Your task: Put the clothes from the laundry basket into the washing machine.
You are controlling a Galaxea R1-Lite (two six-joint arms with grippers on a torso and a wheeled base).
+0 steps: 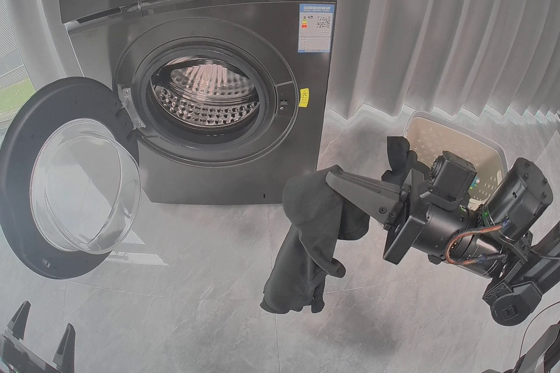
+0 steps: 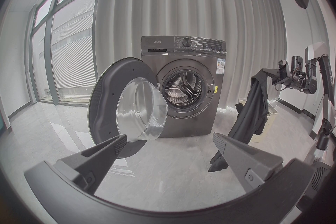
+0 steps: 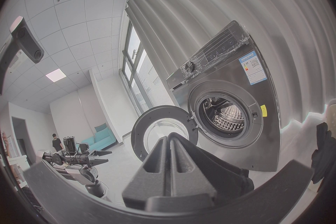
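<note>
One garment (image 1: 309, 222) between right jaws

The head view looks down and forward from above at the floor and the washer (image 1: 233, 100), which stands near, in the upper left. The left wrist view sits low over the floor and looks level, between the spread fingers of the left gripper (image 2: 169, 138), at the washer front from farther back — the right gripper (image 2: 265, 71) and its hanging garment (image 2: 252, 109) show side-on. The right wrist view looks along its own pressed-together fingers (image 3: 157, 165), rolled so the washer leans. All three share the washer, door (image 1: 64, 182) and drum (image 1: 204, 91).
</note>
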